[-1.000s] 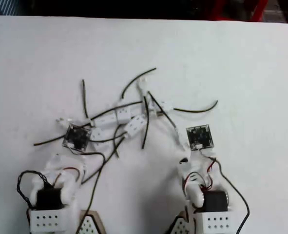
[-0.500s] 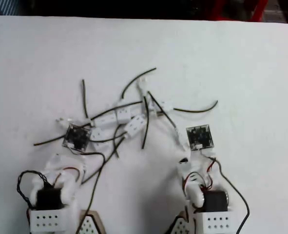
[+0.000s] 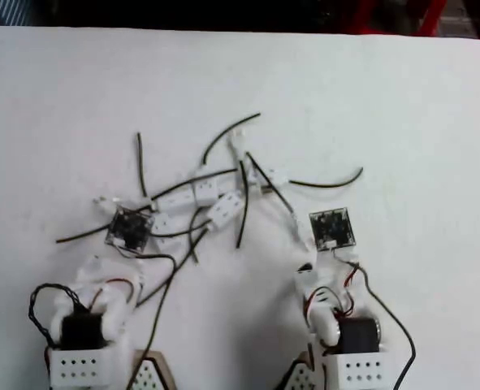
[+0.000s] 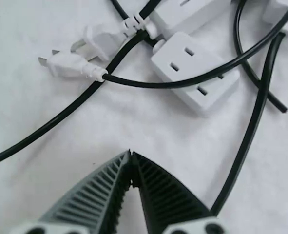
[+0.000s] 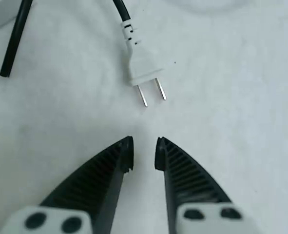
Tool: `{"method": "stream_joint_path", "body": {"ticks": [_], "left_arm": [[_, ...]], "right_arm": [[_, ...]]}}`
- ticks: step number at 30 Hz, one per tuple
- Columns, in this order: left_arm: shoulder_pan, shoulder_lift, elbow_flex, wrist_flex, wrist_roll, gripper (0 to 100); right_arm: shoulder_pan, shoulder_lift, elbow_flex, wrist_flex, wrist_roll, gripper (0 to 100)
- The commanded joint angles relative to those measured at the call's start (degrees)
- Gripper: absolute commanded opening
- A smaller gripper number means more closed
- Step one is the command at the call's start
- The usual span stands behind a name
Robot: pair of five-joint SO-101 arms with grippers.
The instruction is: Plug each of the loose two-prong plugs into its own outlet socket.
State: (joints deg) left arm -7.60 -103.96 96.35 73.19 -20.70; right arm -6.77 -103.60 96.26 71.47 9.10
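My left gripper (image 4: 130,169) is shut with nothing in it, just above the white table. Ahead of it lie two white two-prong plugs (image 4: 73,64) on black cords, side by side. A white outlet socket block (image 4: 196,68) with a cord across it lies close by, and a second block (image 4: 185,12) lies behind it. My right gripper (image 5: 144,153) is slightly open and holds nothing. A short way beyond its tips lies a white plug (image 5: 144,62), prongs pointing back at the gripper. In the high view the socket blocks (image 3: 197,195) sit tangled among cords mid-table.
Loose black cords (image 3: 227,130) fan out around the blocks, one curling off to the right (image 3: 329,182). Both arms, left (image 3: 84,329) and right (image 3: 341,325), stand at the near edge. The white table (image 3: 402,106) is bare at the far side and both flanks.
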Motion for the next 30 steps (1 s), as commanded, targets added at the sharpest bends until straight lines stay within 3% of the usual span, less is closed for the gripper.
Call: {"method": "stream_joint_path", "body": {"ticks": [1,8,13,17,23,30], "left_arm": [[0.1,-0.2,-5.2,0.3,0.4,3],[-1.2,-0.2,-5.7,-2.6,0.4,2],[-6.4,-0.2,-5.5,-2.5,0.4,2],[-8.1,-0.2,-5.5,-1.8,0.4,2],[-8.0,-0.2,-5.6,-1.3,0.4,3],[-8.2,-0.2,-4.9,-1.6,-0.5,3]], "right_arm": [[-0.3,0.5,0.6,-1.2,0.5,8.8],[4.8,0.4,-1.9,-2.3,1.0,9.1],[11.6,0.4,-6.0,-10.9,14.7,9.1],[11.6,0.6,-12.5,-11.1,16.8,8.8],[5.4,9.5,-25.8,-7.0,16.9,8.7],[-2.1,42.9,-42.5,-2.8,16.8,9.1]]}}
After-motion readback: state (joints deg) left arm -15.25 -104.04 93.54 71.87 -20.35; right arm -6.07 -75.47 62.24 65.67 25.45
